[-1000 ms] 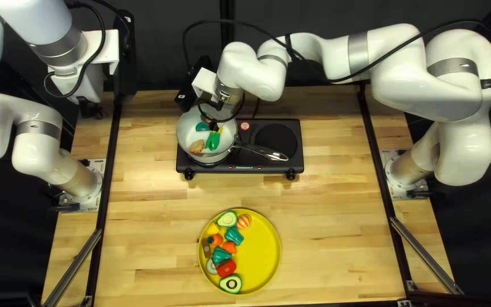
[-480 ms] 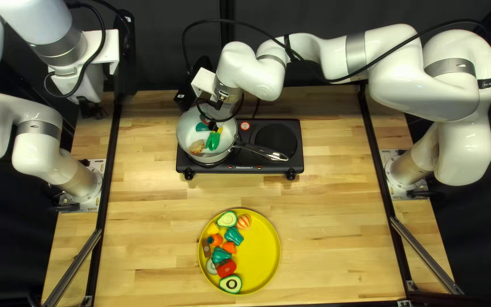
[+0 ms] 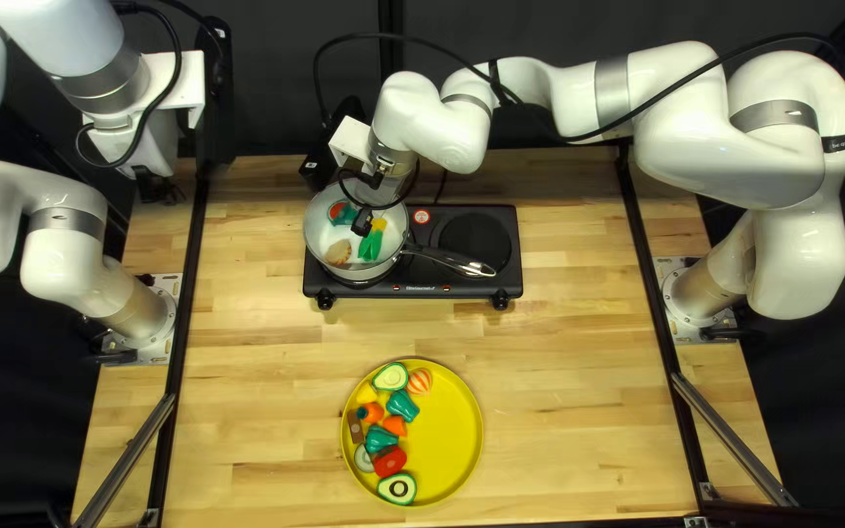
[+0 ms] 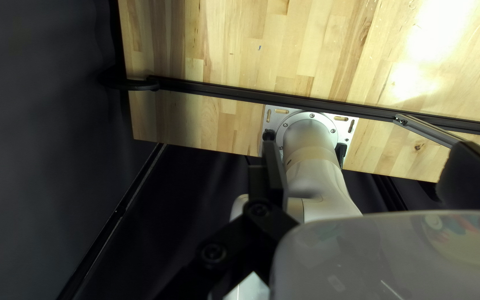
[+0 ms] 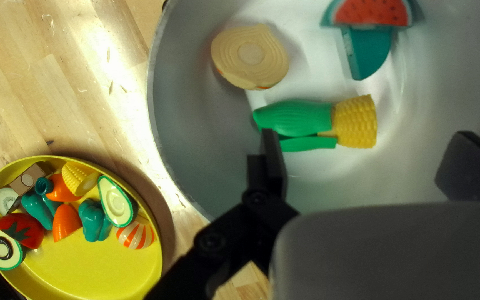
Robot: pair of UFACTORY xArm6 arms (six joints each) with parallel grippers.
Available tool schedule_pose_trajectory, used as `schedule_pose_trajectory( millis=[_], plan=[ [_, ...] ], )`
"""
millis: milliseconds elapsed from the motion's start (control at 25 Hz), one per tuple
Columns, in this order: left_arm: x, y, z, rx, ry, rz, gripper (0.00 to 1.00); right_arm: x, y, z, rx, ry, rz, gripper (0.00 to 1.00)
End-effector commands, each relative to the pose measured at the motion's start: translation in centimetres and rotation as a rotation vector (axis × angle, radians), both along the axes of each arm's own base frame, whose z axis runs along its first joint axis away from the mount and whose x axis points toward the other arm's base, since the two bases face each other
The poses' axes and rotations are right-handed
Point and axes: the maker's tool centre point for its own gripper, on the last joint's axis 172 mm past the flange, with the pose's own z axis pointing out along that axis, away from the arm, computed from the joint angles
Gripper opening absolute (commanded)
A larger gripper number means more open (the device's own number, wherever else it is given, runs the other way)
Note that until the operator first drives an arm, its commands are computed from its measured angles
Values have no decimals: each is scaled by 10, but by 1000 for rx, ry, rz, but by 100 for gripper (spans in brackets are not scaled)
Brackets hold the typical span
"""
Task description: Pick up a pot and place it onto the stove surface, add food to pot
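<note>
One pot (image 3: 317, 233) sits on the left side of the one stove (image 3: 481, 289), handle to the right, holding one corn (image 5: 354, 122), one onion (image 5: 250, 55), one watermelon (image 5: 370, 12) and one teal piece (image 5: 369, 53). The right gripper (image 3: 363, 221) is over it, two fingers spread. At the far left, the left gripper (image 3: 155, 188) also has two fingers spread. Nearer than the stove, one yellow plate (image 3: 452, 430) bears eleven foods, including two avocado halves (image 3: 391, 376), two teal peppers (image 3: 403, 406) and one tomato (image 3: 389, 462).
</note>
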Motion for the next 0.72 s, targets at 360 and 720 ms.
schedule_pose_trajectory(
  millis=[360, 720],
  plan=[
    [0, 0, 0, 0, 0, 0, 100, -35, 126, 67, -96, 78, 22, 100],
    [0, 0, 0, 0, 0, 0, 100, -80, 255, 13, -105, 158, 30, 100]
  ],
)
